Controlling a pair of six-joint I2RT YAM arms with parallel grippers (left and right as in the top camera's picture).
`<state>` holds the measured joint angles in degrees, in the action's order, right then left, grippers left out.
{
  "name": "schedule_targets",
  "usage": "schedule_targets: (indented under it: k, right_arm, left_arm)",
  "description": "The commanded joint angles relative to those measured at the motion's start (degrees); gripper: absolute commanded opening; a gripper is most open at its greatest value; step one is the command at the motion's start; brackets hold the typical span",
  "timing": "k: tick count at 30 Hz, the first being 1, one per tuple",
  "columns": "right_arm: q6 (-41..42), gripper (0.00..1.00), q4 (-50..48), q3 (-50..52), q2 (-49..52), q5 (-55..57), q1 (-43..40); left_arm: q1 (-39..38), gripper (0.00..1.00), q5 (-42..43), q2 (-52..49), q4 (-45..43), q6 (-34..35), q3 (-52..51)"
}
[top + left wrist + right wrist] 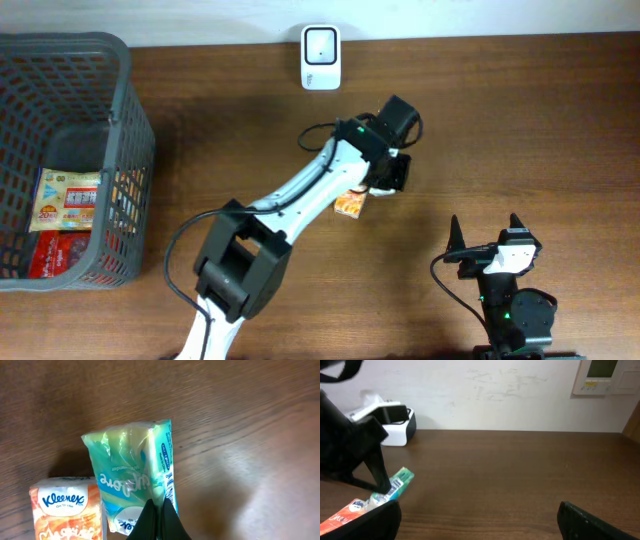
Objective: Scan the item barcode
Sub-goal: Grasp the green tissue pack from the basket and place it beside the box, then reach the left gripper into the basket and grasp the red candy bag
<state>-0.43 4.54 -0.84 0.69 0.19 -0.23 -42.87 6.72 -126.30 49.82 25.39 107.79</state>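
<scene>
Left wrist: L gripper (158, 511) pressed together, pinching the edge of the green tissue pack (131, 477).
Orange Kleenex pack (67, 509) sits just beside it; R gripper (485, 224) spread wide, holding nothing.

Top-down overhead; close wrists, common tissue pack (127, 477)

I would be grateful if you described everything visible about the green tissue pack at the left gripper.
The green tissue pack is a soft pocket pack in glossy, crinkled plastic film. It is green-yellow, with a blue and white printed strip along one side edge, and its lettering reads upside down in the left wrist view. The left gripper is shut on its near edge. In the right wrist view it looks tilted above the table. An orange tissue pack lies close beside it; whether they touch is unclear.
</scene>
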Motion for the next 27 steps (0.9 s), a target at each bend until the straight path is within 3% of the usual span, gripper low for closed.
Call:
schedule_targets:
  k: [1,3,6,13,14,15,17,21,23,25,27]
  right_arm:
    - [0.00,0.99,0.13,0.52,-0.28,0.31,-0.15]
    - [0.00,0.99,0.13,0.52,-0.28,0.31,-0.15]
    - [0.00,0.99,0.13,0.52,-0.28,0.31,-0.15]
    - [0.00,0.98,0.13,0.52,-0.28,0.31,-0.15]
    - [0.00,0.99,0.13,0.52,-0.28,0.31,-0.15]
    - [0.00,0.99,0.15,0.52,-0.28,0.31,-0.15]
    - [0.00,0.99,0.15,0.52,-0.28,0.31,-0.15]
    - [0.00,0.99,0.15,0.52,-0.28,0.31,-0.15]
    - [0.00,0.99,0.13,0.52,-0.28,0.31,-0.15]
    - [0.00,0.98,0.13,0.52,-0.28,0.31,-0.15]
    - [0.00,0.98,0.15,0.52,-0.28,0.31,-0.15]
  left_arm:
    - [-0.26,0.15,-3.54,-0.33,-0.35,0.94,0.15]
    - [-0.22,0.36,-6.38,-0.33,-0.33,0.92,0.15]
    - [0.02,0.45,-6.51,-0.31,-0.24,0.83,0.90]
    - [6.99,0.46,-6.54,4.39,13.18,0.33,18.32]
    - [8.90,0.43,-6.56,5.88,16.44,-3.23,21.70]
    - [10.95,0.47,-6.58,7.61,18.82,-8.15,25.18]
    - [15.58,0.75,-7.41,11.32,22.34,-10.75,30.01]
    - [27.50,0.82,-13.75,16.74,28.50,-10.54,30.91]
    - [35.17,0.97,-13.86,17.49,31.56,-8.02,30.91]
    - [43.85,0.99,-13.64,17.49,34.10,-7.63,30.91]
    - [47.56,0.99,-13.70,17.49,36.24,-7.67,30.91]
